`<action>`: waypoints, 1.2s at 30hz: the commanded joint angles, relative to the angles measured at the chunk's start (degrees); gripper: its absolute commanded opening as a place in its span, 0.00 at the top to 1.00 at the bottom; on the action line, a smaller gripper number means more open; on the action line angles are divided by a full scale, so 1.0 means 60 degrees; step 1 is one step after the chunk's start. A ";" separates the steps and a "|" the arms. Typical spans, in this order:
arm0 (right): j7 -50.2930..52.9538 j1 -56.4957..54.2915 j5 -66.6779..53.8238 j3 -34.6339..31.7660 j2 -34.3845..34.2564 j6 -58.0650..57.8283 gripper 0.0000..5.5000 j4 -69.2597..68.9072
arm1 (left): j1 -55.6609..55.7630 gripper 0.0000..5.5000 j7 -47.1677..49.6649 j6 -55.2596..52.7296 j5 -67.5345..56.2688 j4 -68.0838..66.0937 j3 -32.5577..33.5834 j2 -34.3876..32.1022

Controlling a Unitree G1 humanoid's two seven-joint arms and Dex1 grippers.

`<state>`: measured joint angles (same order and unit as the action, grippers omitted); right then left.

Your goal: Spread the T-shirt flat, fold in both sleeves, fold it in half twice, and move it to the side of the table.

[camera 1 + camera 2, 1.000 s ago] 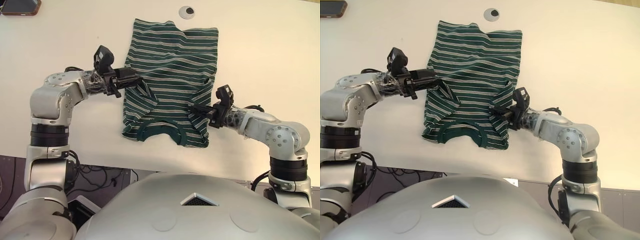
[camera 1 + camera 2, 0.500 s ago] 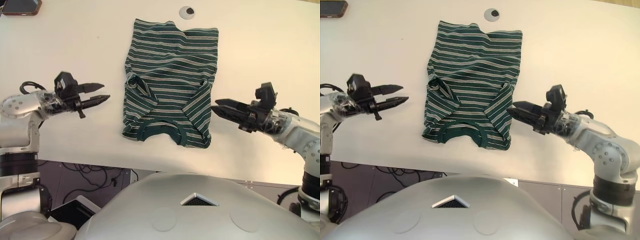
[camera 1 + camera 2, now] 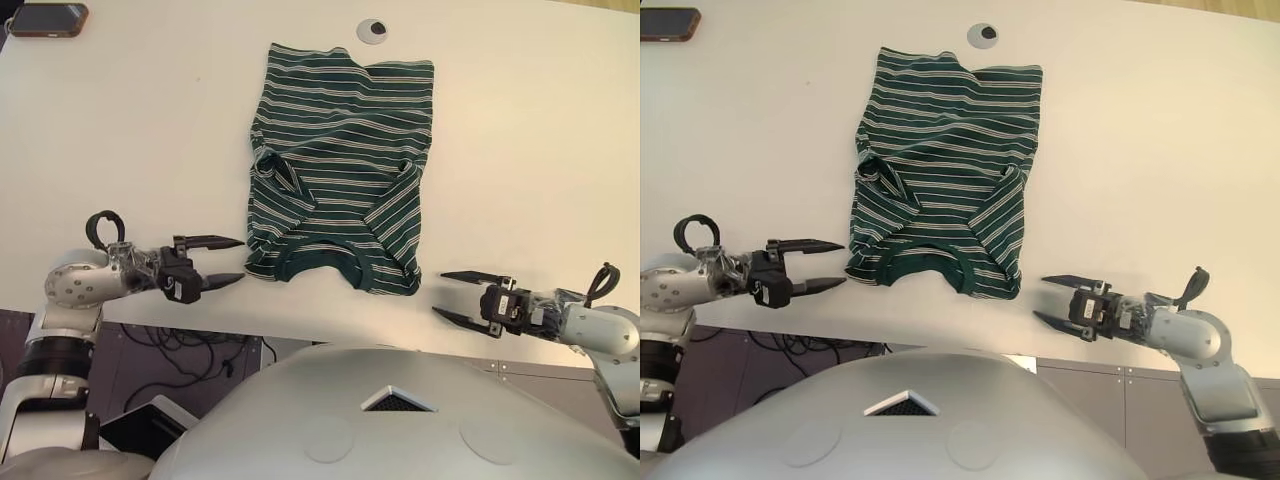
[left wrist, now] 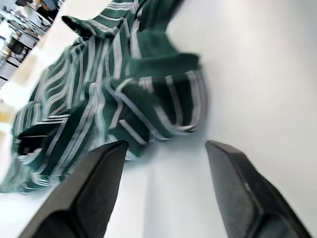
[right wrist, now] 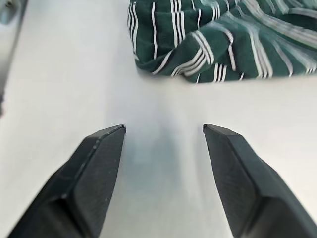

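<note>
Left gripper (image 3: 240, 260): fingers apart, empty, just beside the shirt's (image 3: 340, 170) near left corner.
Right gripper (image 3: 440, 292): fingers apart, empty, near its near right corner.
Shirt: flat on table (image 3: 540, 150), collar end nearest the grippers, sleeves apparently folded in.
Left for you, I judge: both halvings, then the move aside.

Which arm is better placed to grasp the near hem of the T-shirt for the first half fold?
Left, slightly. The open left gripper sits right at the near corner of the T-shirt; the open right gripper has bare table between it and its corner.
</note>
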<state>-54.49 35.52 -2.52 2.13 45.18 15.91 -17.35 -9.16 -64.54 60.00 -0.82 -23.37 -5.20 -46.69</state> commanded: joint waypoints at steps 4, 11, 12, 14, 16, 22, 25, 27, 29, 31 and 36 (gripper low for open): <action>0.0492 -0.1388 0.0622 0.1131 -0.0666 0.0457 0.58 0.0685 | 0.0243 0.61 -0.0173 -0.0764 0.0330 0.0457 -0.1562 -0.0193; 0.0455 -0.1715 0.0139 0.1406 -0.0692 0.0255 0.81 0.1057 | 0.0678 0.83 -0.0188 -0.0638 0.0290 0.0170 -0.2450 -0.0470; 0.0379 -0.1747 -0.0026 0.1416 -0.0673 0.0175 0.84 0.1026 | 0.0731 0.86 -0.0136 -0.0645 0.0306 0.0127 -0.2514 -0.0450; 0.0235 -0.1809 -0.0269 0.1471 -0.0651 0.0057 0.90 0.0957 | 0.0805 0.92 -0.0082 -0.0752 0.0259 0.0082 -0.2634 -0.0404; 0.0158 -0.1951 -0.0513 0.1534 -0.0710 -0.0167 0.97 0.0817 | 0.0926 0.97 0.0063 -0.0630 0.0448 -0.0162 -0.2745 -0.0309; -0.0981 -0.1743 -0.3435 0.1226 0.0182 -0.3577 1.00 -0.0536 | 0.0378 1.00 -0.1377 -0.5612 -0.2549 0.1682 -0.3176 -0.1154; -0.2875 -0.0987 -0.5998 0.0492 0.2269 -0.6449 1.00 -0.1530 | 0.0130 1.00 -0.3986 -1.2579 -0.8632 0.6074 -0.3349 -0.5102; -0.3707 -0.0872 -0.7797 -0.0312 0.2937 -0.7668 1.00 -0.1821 | 0.0659 1.00 -0.4607 -1.4081 -1.0848 0.6791 -0.2882 -0.5935; -0.3772 -0.1357 -0.9336 -0.0980 0.2953 -0.8475 1.00 -0.1752 | 0.1888 1.00 -0.4649 -1.5527 -1.1803 0.6016 -0.2163 -0.4985; -0.2961 -0.2455 -1.0267 -0.1324 0.2379 -0.8956 1.00 -0.1233 | 0.3283 1.00 -0.3772 -1.6295 -1.2034 0.4794 -0.1681 -0.3526; 0.1127 -0.6362 -0.9380 -0.1436 -0.0485 -0.8775 1.00 0.1647 | 0.5845 1.00 0.0219 -1.4781 -0.8798 0.1121 -0.1631 0.0637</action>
<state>-55.84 5.29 -61.77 -6.27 47.69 -36.72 -14.12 21.39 -71.03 -30.39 -59.37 -9.10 -15.78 -50.36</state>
